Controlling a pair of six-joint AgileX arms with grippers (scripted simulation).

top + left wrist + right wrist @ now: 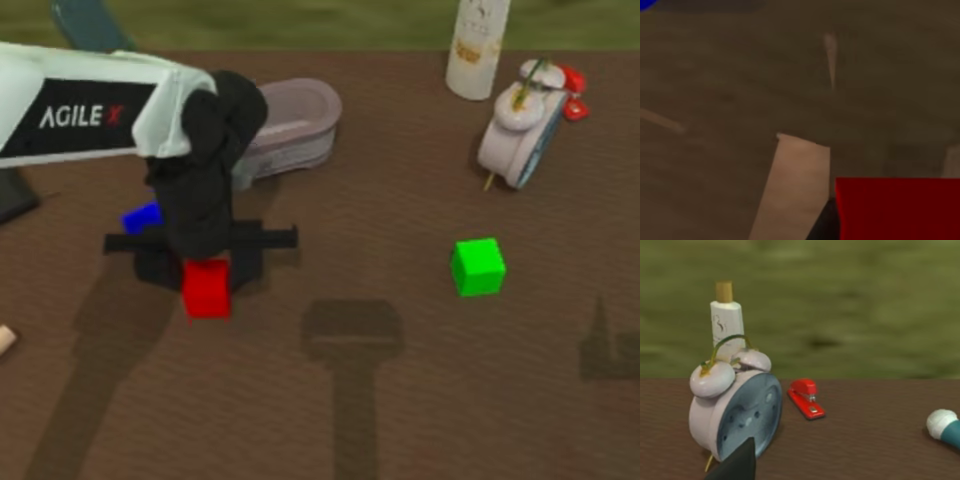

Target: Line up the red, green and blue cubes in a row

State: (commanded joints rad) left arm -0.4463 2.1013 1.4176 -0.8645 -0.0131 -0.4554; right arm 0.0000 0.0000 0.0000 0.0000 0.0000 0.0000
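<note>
Left gripper apparently clamped on red cube just beside blue cube, risking a nudge of blue if swung carelessly toward green cube

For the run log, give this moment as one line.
left gripper: at red cube | blue cube: behind arm | green cube: apart, right

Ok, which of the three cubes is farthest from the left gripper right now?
The green cube. It sits alone toward the table's right, well clear of the left gripper, whereas the red cube is at that gripper and the blue cube lies just beside the arm.
</note>
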